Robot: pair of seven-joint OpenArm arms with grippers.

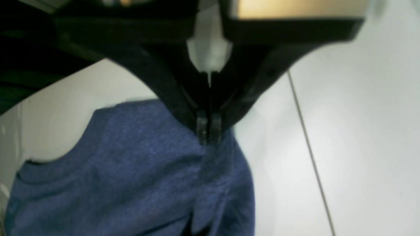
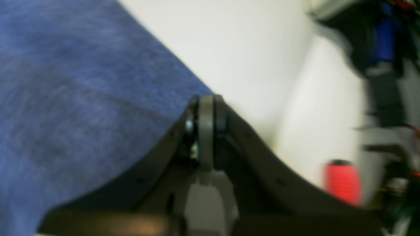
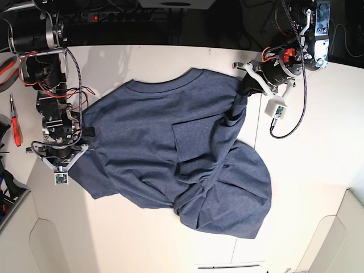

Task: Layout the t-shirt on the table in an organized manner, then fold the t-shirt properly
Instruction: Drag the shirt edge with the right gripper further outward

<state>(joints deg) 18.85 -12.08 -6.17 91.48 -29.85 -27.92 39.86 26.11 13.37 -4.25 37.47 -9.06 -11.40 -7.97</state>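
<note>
The navy-blue t-shirt lies on the white table with its collar toward the far edge. Its lower right part is bunched and folded over itself. No lettering shows. My left gripper is shut on the shirt at its right shoulder; the left wrist view shows the jaws pinching a ridge of fabric above the table. My right gripper is at the shirt's left sleeve edge. In the right wrist view its tips are closed at the fabric's edge.
A red-handled tool lies at the table's left edge and shows blurred in the right wrist view. Cables and a power strip run behind the far edge. A thin dark seam crosses the table right of the shirt.
</note>
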